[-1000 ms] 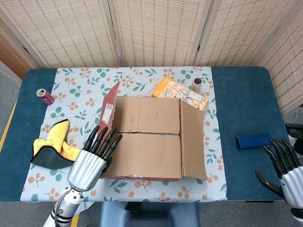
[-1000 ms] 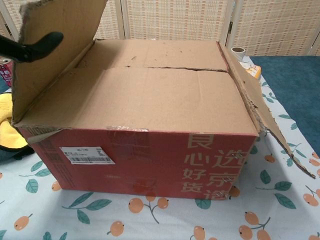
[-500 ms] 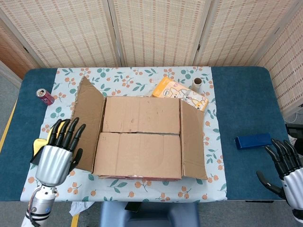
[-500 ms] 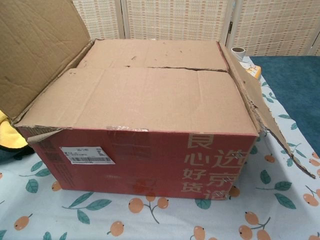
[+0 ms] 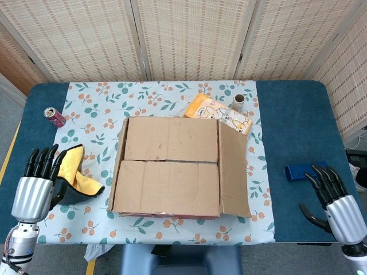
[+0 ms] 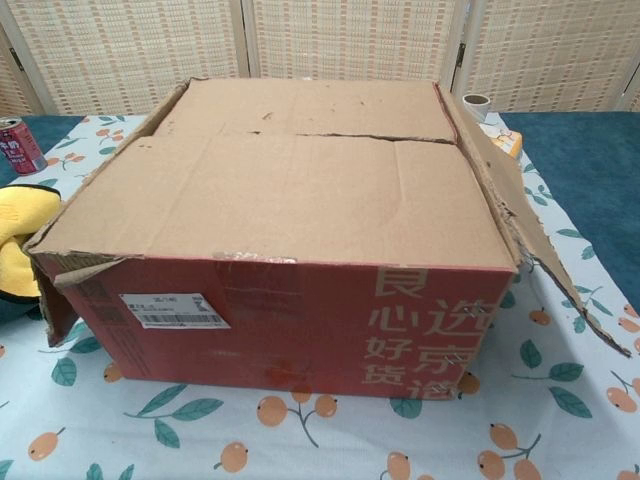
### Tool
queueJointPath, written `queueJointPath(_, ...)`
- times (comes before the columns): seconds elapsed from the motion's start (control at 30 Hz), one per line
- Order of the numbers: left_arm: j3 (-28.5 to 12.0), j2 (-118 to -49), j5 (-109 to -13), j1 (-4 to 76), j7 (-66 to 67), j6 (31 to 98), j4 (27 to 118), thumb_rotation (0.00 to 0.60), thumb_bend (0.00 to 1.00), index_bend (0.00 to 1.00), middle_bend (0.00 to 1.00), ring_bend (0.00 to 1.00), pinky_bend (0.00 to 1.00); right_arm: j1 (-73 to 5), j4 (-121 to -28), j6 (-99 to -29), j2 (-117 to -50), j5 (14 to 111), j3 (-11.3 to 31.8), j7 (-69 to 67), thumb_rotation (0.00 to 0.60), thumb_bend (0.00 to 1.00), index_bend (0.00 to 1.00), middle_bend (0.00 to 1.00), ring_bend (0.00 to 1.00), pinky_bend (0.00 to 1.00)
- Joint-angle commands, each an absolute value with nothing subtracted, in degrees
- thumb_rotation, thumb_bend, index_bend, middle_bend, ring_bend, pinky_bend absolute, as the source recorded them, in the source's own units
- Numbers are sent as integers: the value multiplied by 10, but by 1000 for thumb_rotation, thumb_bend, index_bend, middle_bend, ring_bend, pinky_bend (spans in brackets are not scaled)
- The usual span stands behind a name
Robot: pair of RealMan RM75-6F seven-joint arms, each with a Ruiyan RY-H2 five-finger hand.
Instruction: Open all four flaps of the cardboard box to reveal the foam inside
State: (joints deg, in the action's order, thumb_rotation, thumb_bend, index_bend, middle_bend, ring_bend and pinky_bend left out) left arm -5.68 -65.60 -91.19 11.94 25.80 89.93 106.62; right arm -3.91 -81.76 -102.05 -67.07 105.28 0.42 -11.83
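Left hand (image 5: 31,189), seen from the head view, is raised at the near left corner of the table (image 5: 298,114) with its dark fingers spread and nothing in them; the right hand (image 5: 332,200) is raised the same way at the near right corner, fingers apart and empty. Between them, well apart from both, the cardboard box (image 5: 172,172) sits on a flowered cloth (image 5: 103,109). Its two large top flaps lie flat and meet along a seam, so nothing inside can be seen. The left side flap hangs down against the box wall; the right side flap (image 5: 234,172) slopes outward. A yellow and black cloth (image 5: 71,175) lies beside the left hand, a red can (image 5: 54,116) stands at the far left, an orange packet (image 5: 218,114) and a cardboard roll (image 5: 238,101) lie behind the box, and a blue block (image 5: 301,171) lies just beyond the right hand. Woven screens (image 5: 189,40) close off the back.

Chest view: neither hand appears. The red front wall (image 6: 280,320) of the box bears pale Chinese characters at the right and a white label (image 6: 175,310) with print too small to read. The top flaps are closed, and the torn right flap (image 6: 520,230) tilts outward.
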Motion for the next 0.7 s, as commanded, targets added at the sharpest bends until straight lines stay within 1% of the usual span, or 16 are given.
queueJointPath(0.03,-37,-664,-931,104,222,908,1026,600,518,0,35,37,47,-82,-892,-953,-640,1064,7,-79,600,379,0,0,0,0)
queueJointPath(0.17,-33,-679,-948,88,180,942,988,600,518,0,35,37,28,-129,-993,-868,-598,1057,16,-51,600,379,0,0,0,0)
queueJointPath(0.33,-28,-686,-958,77,146,958,958,600,517,0,35,36,15,-187,-1084,-768,-579,1006,49,-7,600,379,0,0,0,0)
queueJointPath(0.53,-34,-692,-949,69,105,967,925,600,517,0,35,35,15,-251,-1127,-675,-592,925,93,54,600,379,0,0,0,0)
queueJointPath(0.7,-39,-690,-940,65,56,973,899,600,516,0,35,35,15,-294,-1146,-635,-612,852,129,137,600,378,0,0,0,0)
